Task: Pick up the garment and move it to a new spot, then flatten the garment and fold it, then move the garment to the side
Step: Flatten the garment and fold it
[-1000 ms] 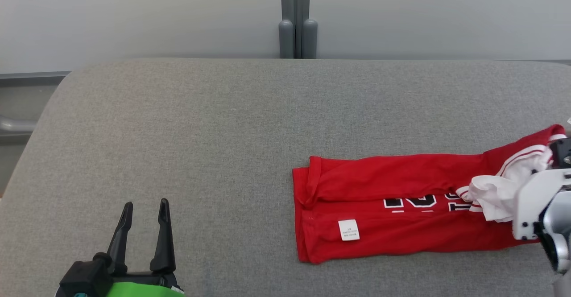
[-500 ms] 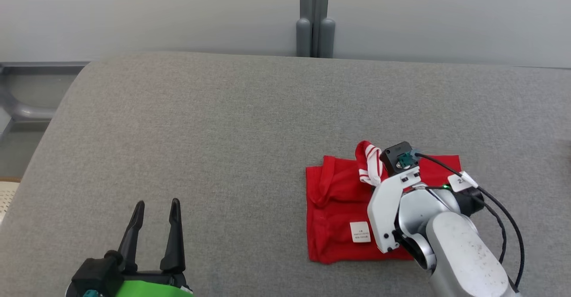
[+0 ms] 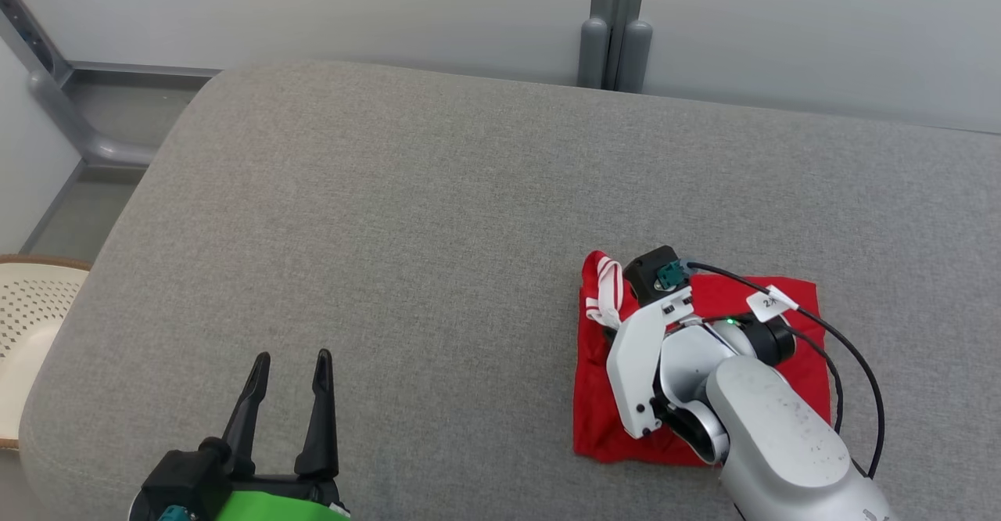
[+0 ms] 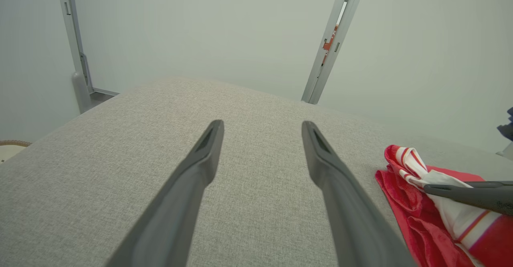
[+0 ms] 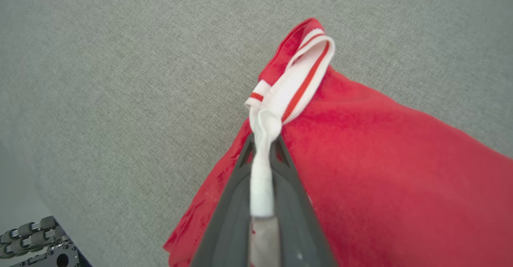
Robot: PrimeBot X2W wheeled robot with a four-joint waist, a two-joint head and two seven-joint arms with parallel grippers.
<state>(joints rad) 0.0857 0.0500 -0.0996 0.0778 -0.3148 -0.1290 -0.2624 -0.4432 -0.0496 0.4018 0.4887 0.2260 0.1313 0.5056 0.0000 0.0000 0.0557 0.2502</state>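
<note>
The red garment point(image 3: 790, 314) lies folded into a rough square on the right part of the grey table point(image 3: 391, 231). Its white-and-red striped trim point(image 3: 606, 294) sticks up at the far left corner. My right arm point(image 3: 704, 364) reaches over the garment and hides much of it. In the right wrist view my right gripper point(image 5: 263, 146) is shut on the white trim point(image 5: 296, 78), just above the red cloth point(image 5: 380, 158). My left gripper point(image 3: 291, 361) hovers open near the table's front left, well apart from the garment point(image 4: 404, 203), with nothing between its fingers point(image 4: 204, 154).
Grey padded table runs wide to the left and back of the garment. A cream perforated basket point(image 3: 31, 310) sits off the table's left edge. Two grey posts point(image 3: 614, 44) stand against the pale wall behind.
My right gripper has carried the trim end leftwards over the garment, folding the long red strip into a short square. The head camera has turned. The left gripper stays open in place.
</note>
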